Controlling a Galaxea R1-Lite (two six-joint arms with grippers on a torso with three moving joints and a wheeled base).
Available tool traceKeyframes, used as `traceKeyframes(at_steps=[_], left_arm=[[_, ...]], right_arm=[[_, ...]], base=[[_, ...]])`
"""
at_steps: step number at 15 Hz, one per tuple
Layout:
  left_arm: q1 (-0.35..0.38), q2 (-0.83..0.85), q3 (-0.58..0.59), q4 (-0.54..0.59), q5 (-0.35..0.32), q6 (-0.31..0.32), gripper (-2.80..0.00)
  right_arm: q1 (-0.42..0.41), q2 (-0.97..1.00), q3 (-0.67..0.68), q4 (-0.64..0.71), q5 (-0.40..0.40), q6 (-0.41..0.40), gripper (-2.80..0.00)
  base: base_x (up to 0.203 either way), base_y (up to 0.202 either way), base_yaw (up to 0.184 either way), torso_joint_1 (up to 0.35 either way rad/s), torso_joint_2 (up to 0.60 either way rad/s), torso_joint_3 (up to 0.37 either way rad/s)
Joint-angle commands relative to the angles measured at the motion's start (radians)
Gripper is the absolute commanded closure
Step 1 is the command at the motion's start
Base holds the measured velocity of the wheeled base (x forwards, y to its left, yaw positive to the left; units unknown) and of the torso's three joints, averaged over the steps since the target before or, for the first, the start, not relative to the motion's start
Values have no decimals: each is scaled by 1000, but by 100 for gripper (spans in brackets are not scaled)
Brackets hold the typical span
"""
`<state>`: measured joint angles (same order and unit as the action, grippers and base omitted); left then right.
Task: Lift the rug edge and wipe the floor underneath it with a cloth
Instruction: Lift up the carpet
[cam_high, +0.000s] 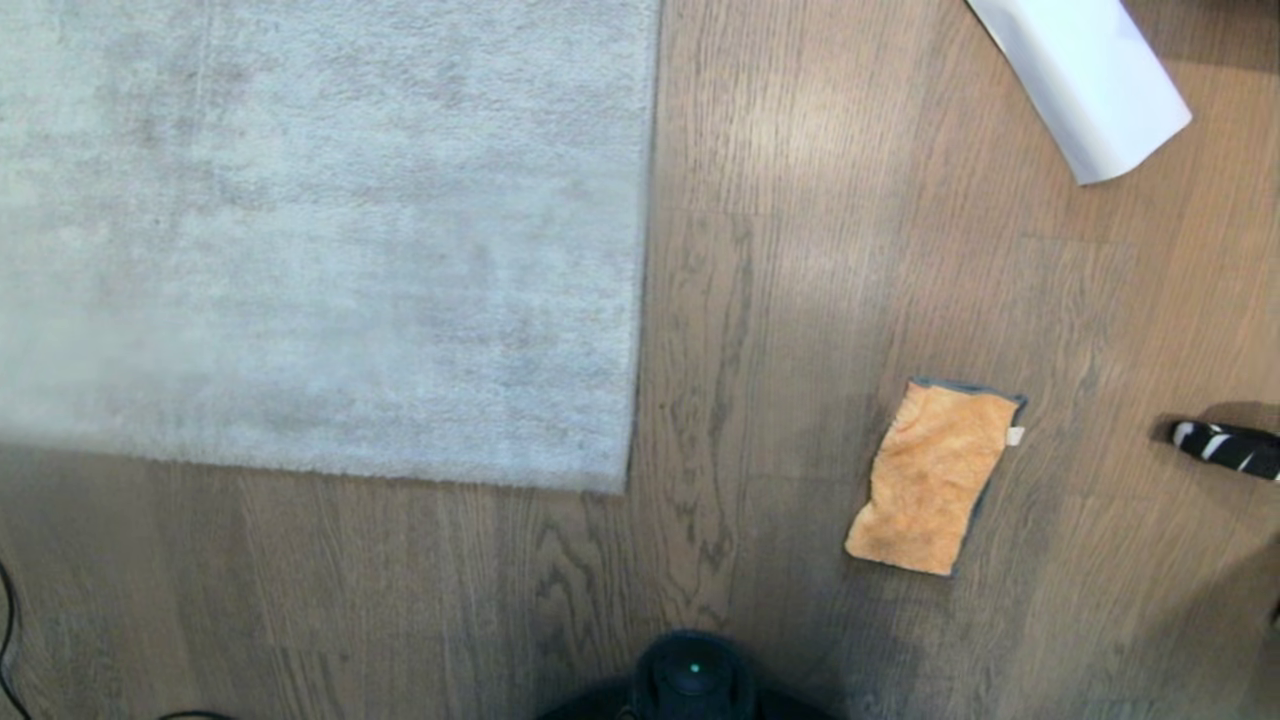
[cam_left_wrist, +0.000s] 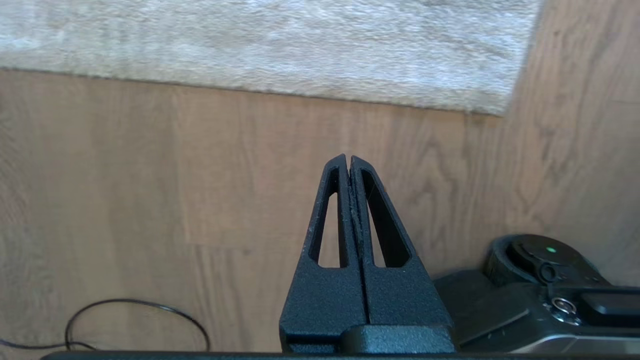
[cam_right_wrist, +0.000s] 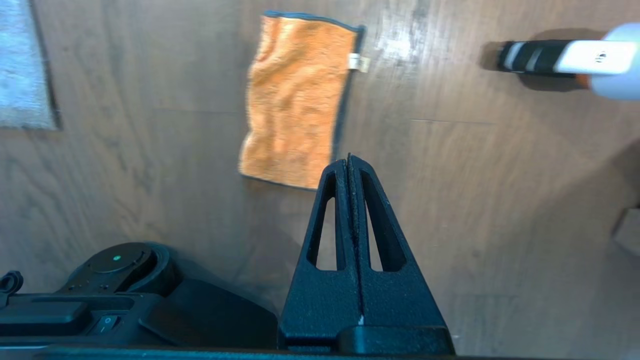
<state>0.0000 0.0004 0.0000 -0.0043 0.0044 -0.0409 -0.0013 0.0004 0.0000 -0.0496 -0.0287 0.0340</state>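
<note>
Grey rug lying flat, orange cloth waiting on the planks, both grippers clenched on nothing.

The rug (cam_high: 320, 230), a short-pile light grey rectangle with a soft, faintly mottled nap, lies flat on the left, its corner squared against the floor (cam_high: 720, 330) of brown-grey wood-grain planks with dark swirling grain. The cloth (cam_high: 932, 478), a fluffy orange-tan microfibre oblong with dark grey-blue edging and a small white tag, rests on bare planks well right of the rug. A white rolled sheet of paper (cam_high: 1085, 75) lies farther off, and a black-and-white striped object (cam_high: 1225, 447) sits at the right edge. The left gripper (cam_left_wrist: 349, 159) hangs over bare floor near the rug's edge, matte black slotted fingers pressed together; the right gripper (cam_right_wrist: 348, 160) hangs likewise just short of the cloth. A thin black cable (cam_left_wrist: 135, 312) loops on the planks.
</note>
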Motion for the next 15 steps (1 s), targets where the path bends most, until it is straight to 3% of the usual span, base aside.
traceKeyframes(at_steps=[1,8,15], left_arm=[[0,0,0,0,0,-1,0],[0,0,0,1,0,-1,0],[0,0,0,1,0,1,0]], right_arm=[[0,0,0,-1,0,1,0],[1,1,0,-1,0,1,0],[0,1,0,-1,0,0,0]], base=[[0,-198,2,2,2,6],[0,-184,0,5,3,4],[0,-11,0,1,0,1]])
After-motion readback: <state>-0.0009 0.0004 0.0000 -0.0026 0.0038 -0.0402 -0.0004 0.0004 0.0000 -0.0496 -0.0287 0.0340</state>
